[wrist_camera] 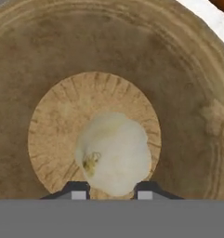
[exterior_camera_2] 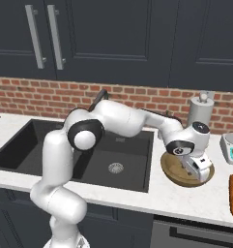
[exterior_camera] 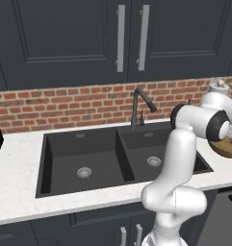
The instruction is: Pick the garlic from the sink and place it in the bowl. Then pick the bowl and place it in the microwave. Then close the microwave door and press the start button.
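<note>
Wooden bowl (exterior_camera_2: pixel 178 175) sits just right of the sink (exterior_camera_2: pixel 50 145); gripper (wrist_camera: pixel 112 190) fingers pinch the garlic (wrist_camera: pixel 114 153) above its floor.

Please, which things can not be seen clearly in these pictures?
- Left base view: the bowl is cut by the right edge and partly covered by the arm.
- Right base view: the gripper hides the bowl's inside.
- Hand view: whether the fingertips touch the garlic is unclear.
</note>
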